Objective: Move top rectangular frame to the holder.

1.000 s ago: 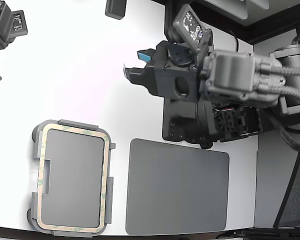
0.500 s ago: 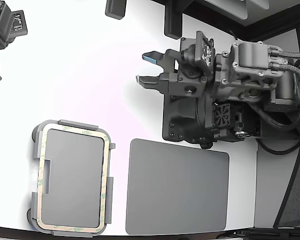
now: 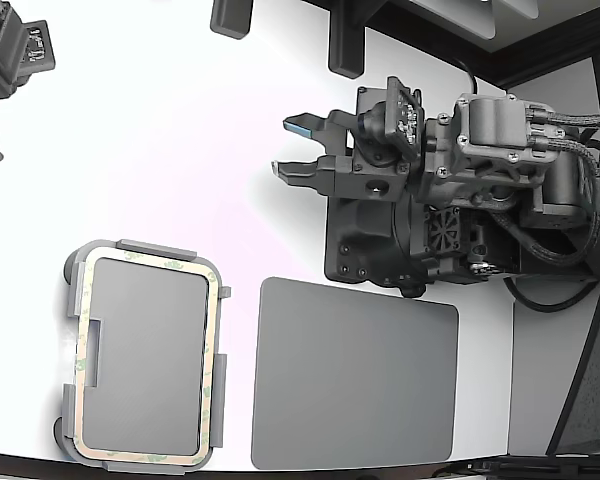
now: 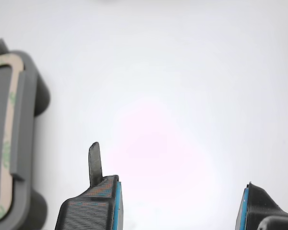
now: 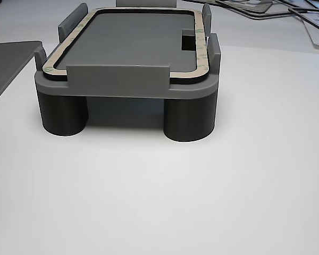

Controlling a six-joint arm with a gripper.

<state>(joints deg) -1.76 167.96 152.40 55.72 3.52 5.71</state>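
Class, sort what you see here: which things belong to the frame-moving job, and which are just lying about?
Belongs to the job:
rectangular frame
holder
gripper

Just lying about:
dark grey mat
thin outlines, far edge of the other view

Looked like a lab or robotics test bench, not a home. Plain white table [image 3: 160, 130], bare apart from test kit. Arm [image 3: 500, 150] with exposed cabling and cooling fans sat on a black base plate behind the gripper [image 3: 292, 146]. Second dark rig [image 3: 10, 60] stood across the table from the gripper. Grey moulded holder [image 3: 145, 352] on round feet and a flat dark mat [image 3: 355, 375] lay beside the arm, both fixture-like parts.
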